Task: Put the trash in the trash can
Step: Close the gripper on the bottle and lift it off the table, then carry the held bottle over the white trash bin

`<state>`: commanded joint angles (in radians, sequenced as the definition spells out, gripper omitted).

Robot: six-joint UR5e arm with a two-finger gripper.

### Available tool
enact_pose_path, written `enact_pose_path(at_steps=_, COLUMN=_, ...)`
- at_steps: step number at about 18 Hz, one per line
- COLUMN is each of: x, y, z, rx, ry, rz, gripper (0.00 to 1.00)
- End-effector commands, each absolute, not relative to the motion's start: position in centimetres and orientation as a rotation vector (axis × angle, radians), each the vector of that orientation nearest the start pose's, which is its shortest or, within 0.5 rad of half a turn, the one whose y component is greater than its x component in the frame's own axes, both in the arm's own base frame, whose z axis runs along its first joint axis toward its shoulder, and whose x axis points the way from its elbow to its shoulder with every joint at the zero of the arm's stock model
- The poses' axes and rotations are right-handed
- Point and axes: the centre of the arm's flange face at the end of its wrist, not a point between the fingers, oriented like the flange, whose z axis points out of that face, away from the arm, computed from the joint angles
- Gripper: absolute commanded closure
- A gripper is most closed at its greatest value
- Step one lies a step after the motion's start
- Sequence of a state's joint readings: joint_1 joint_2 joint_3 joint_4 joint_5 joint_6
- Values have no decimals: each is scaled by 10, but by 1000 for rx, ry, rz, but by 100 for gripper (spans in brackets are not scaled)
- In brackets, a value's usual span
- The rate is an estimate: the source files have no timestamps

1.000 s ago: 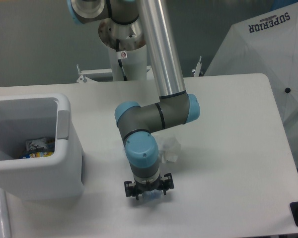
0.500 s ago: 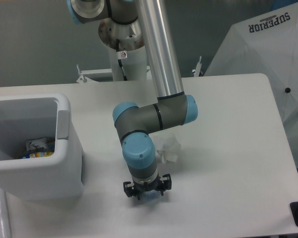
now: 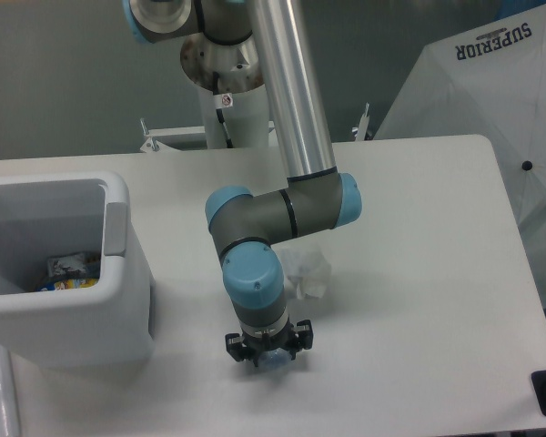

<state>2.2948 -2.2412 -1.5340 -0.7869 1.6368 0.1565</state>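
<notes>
**Arm low over the table, tissue beside it, bin at nine o'clock**

The gripper (image 3: pixel 265 350) points straight down near the front of the table (image 3: pixel 419 273), its black fingers showing below the blue wrist, parted around a small bluish object. The white tissue wad (image 3: pixel 308 270) lies on the table at about one o'clock from the gripper, partly behind the arm's elbow. The trash can (image 3: pixel 118 273) stands well apart at nine o'clock from the gripper, with colourful wrappers (image 3: pixel 71 271) lying inside it. A white umbrella (image 3: pixel 491 82) printed SUPERIOR sits beyond the table at two o'clock.
</notes>
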Motion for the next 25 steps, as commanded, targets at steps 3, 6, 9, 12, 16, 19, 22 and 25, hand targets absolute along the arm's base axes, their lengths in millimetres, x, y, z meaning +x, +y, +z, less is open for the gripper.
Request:
enact_pose_path(at_steps=3, x=-364, y=604, z=180, rx=-2905, ry=-855, rz=188, gripper=36)
enact_pose_path(at_steps=6, x=-365, y=604, z=182, rx=-2902, ry=-852, rz=185, gripper=36)
enact_pose_path(at_steps=9, x=-365, y=604, z=185, rx=-2899, ry=-849, rz=192, gripper=36)
enact_pose_path(at_steps=12, x=-368, y=605, z=197, rx=-2879, ry=-843, rz=192, gripper=36)
enact_pose_path(at_steps=16, x=-370, y=605, z=228, rx=-2812, ry=-833, rz=135, gripper=36)
enact_pose_path(at_steps=19, x=-377, y=603, z=247, rx=-2768, ry=-834, rz=114, gripper=37)
enact_pose_path(at_steps=22, x=-381, y=614, z=277, rx=-2697, ry=-806, rz=74, gripper=37)
enact_pose_path(at_steps=25, x=-385, y=628, z=310, rx=-2625, ry=-776, rz=51, gripper=37)
